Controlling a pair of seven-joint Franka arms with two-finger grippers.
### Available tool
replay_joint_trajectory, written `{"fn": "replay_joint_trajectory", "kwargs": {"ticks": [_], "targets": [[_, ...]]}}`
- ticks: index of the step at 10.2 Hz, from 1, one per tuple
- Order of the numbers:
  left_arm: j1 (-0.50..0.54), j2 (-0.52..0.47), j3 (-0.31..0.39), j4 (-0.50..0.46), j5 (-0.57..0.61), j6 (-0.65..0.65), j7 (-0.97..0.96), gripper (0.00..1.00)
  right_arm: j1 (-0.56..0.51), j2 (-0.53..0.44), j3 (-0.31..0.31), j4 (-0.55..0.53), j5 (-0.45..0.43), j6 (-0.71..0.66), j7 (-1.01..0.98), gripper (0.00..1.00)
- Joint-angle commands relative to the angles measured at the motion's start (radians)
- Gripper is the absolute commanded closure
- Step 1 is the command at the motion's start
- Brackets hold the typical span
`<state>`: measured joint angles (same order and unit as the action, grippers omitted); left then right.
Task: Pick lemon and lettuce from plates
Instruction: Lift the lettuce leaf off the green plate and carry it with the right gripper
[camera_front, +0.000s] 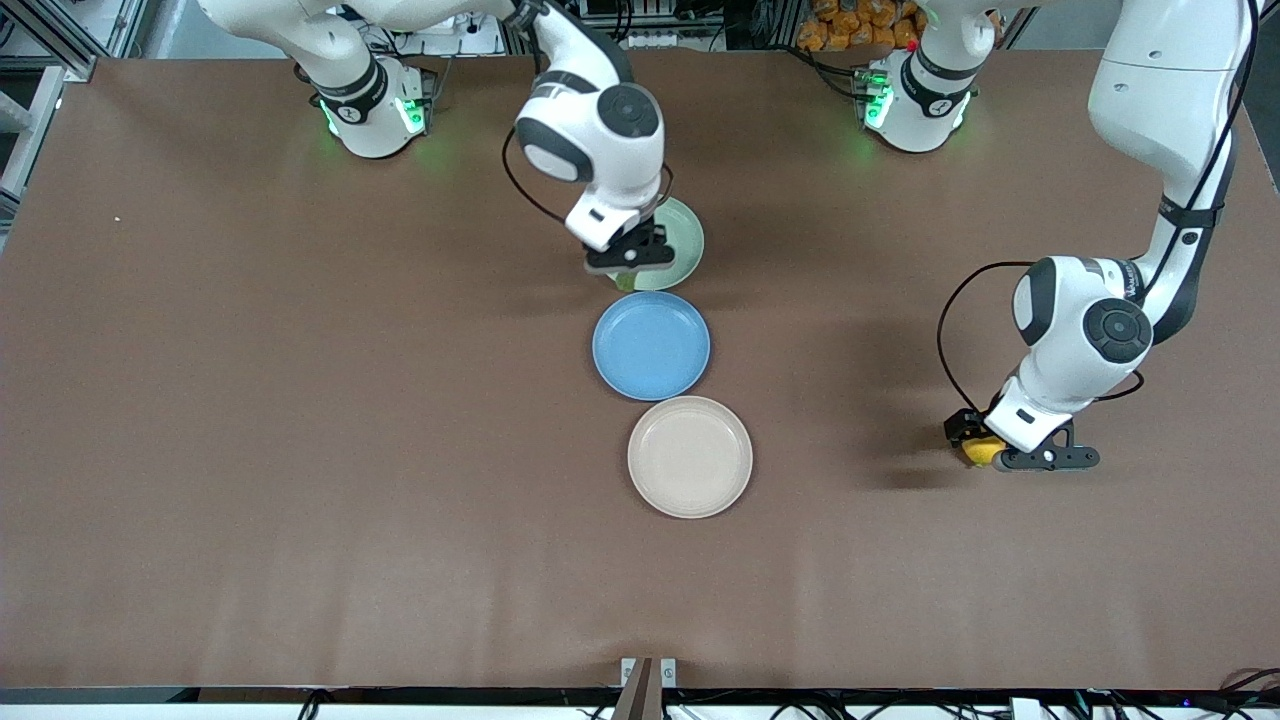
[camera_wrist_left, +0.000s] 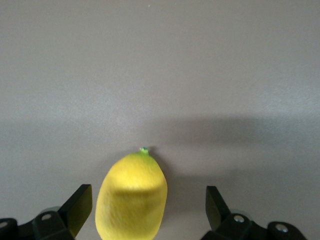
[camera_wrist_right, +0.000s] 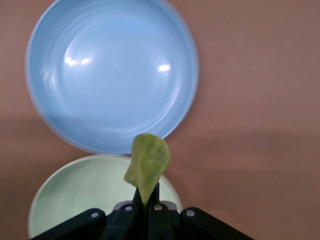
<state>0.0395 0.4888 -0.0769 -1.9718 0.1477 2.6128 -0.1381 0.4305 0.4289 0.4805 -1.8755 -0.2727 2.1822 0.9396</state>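
Observation:
The yellow lemon (camera_wrist_left: 131, 197) lies on the brown table toward the left arm's end, off any plate. My left gripper (camera_wrist_left: 147, 207) stands open around it, low over the table, with a gap at each finger; the lemon (camera_front: 982, 450) peeks out under that gripper (camera_front: 985, 455). My right gripper (camera_wrist_right: 146, 197) is shut on the green lettuce (camera_wrist_right: 146, 162), which hangs from its fingertips. That gripper (camera_front: 628, 268) is over the rim of the pale green plate (camera_front: 685, 245), on the side toward the blue plate. The beige-pink plate (camera_front: 690, 456) is bare.
A round blue plate (camera_front: 651, 345) sits bare between the pale green plate and the beige-pink one; it also shows as the blue plate (camera_wrist_right: 110, 75) next to the green plate (camera_wrist_right: 75, 195). Both arm bases stand along the table's edge farthest from the front camera.

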Motion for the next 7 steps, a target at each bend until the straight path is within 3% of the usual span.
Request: {"fn": "replay_joint_trajectory", "kwargs": {"ticks": [1,4,5,7], "targets": [[0.000,-0.022,-0.009,-0.009,0.010,0.000,-0.023,0.00,-0.123,-0.083,0.003,-0.028,0.041,-0.028,-0.142,1.00],[0.002,-0.024,-0.014,-0.007,0.009,0.000,-0.023,0.00,-0.232,-0.154,-0.037,-0.019,0.101,-0.067,-0.293,1.00],[0.002,-0.024,-0.014,-0.005,0.009,0.000,-0.023,0.00,-0.274,-0.154,-0.083,-0.017,0.101,-0.065,-0.397,1.00],[0.002,-0.024,-0.014,-0.005,0.009,0.000,-0.025,0.00,-0.279,-0.148,-0.244,-0.008,0.102,-0.065,-0.587,1.00]]}}
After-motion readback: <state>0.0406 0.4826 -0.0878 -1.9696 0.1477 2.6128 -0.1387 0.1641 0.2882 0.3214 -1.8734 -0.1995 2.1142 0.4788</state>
